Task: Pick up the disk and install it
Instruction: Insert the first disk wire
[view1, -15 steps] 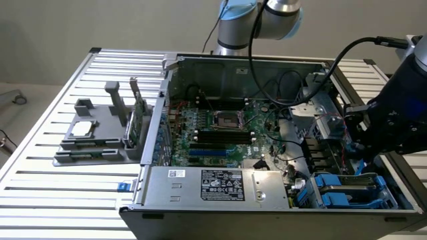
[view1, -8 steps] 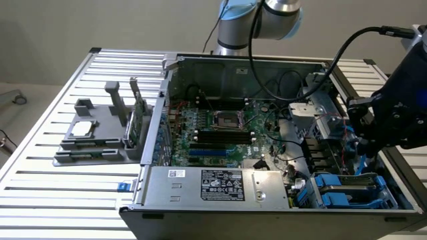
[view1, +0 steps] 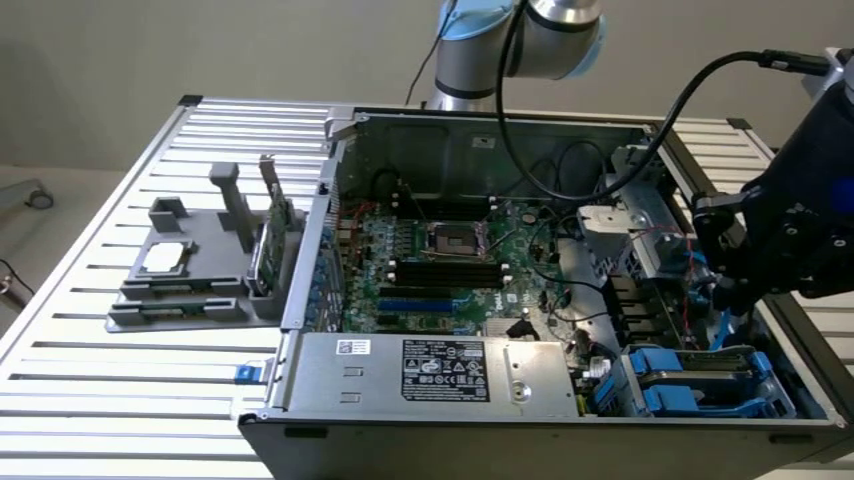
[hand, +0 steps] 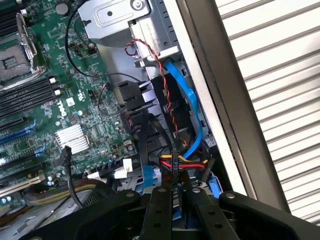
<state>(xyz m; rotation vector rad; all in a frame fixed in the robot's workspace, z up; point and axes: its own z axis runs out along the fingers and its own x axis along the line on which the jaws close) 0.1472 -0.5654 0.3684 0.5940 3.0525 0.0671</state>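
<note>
While the gripper (view1: 727, 293) hangs over the drive bays at the exterior view's right of the open computer case (view1: 441, 150), the disk (view1: 694, 367) is held between its fingers. Gripper clenched or released: clenched.

arm (view1: 814, 220) low over blue drive bay (view1: 701, 378), open case (view1: 400, 370)

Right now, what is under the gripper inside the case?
Under the gripper, in a corner of the case: blue drive carriers, a blue cable and red, yellow and black wires. The gripper's own body covers only part of what lies directly beneath it.
</note>
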